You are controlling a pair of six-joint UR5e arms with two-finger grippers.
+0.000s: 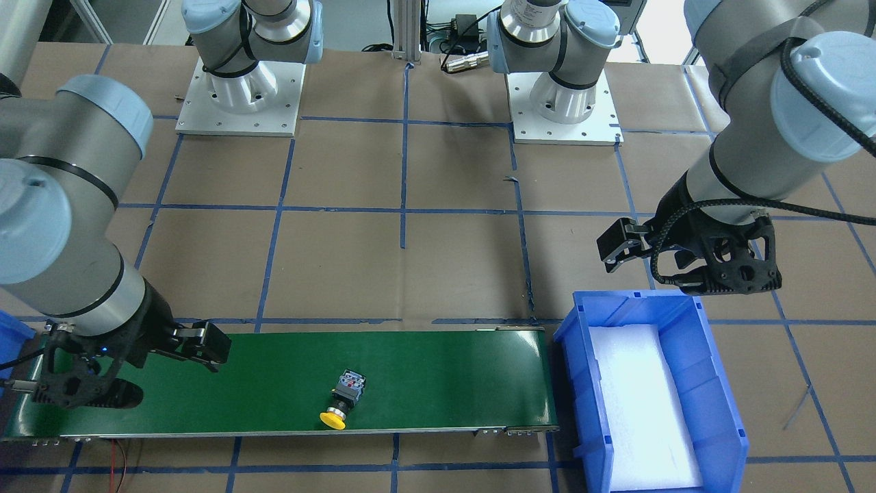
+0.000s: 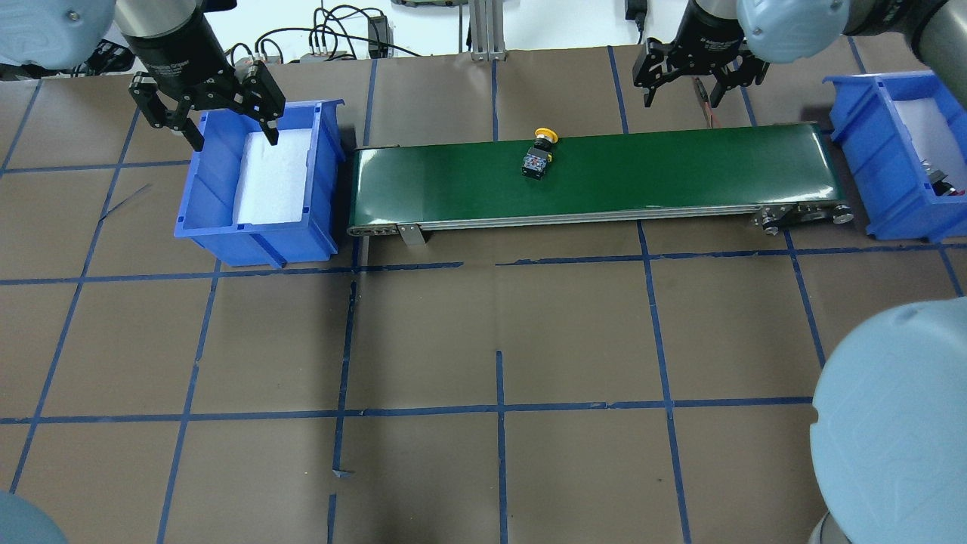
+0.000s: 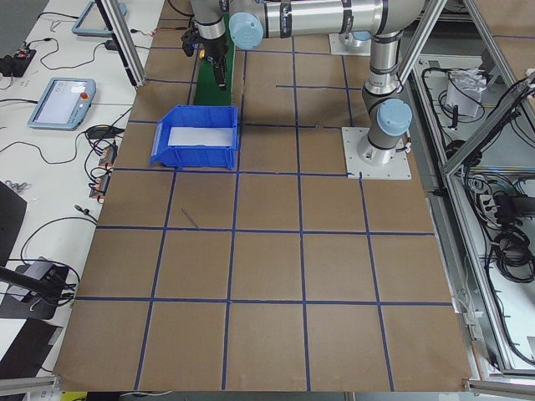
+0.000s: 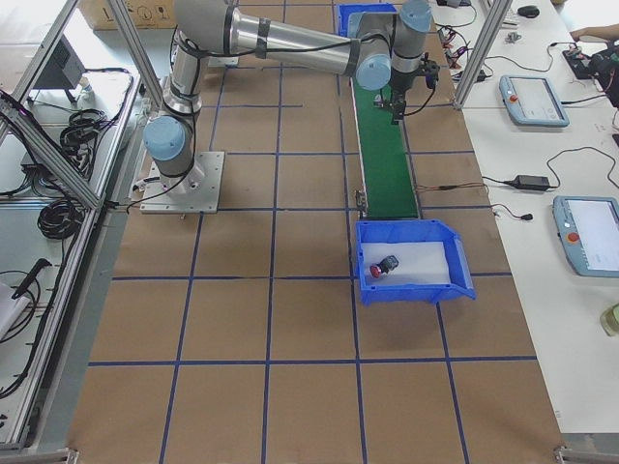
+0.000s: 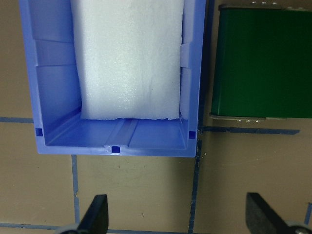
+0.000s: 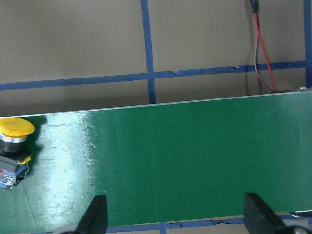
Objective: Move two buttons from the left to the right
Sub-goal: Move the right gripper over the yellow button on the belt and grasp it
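At the robot's left end of the counter [image 2: 453, 340], the left blue bin [image 2: 200, 189] holds only a white foam pad [image 2: 276, 177]. The right blue bin [image 4: 416, 295] has the red button [image 4: 385, 266] lying on its foam. Between them runs a green belt [image 2: 680, 170]. The yellow button [image 2: 538, 155] lies on its side near the belt's middle, cap at the edge away from the robot. The left hand [image 2: 232, 137] hangs wide open and empty above the left bin's near end. The right hand [image 2: 682, 98], equally spread and empty, hovers near the belt's right end, well apart from the yellow button.
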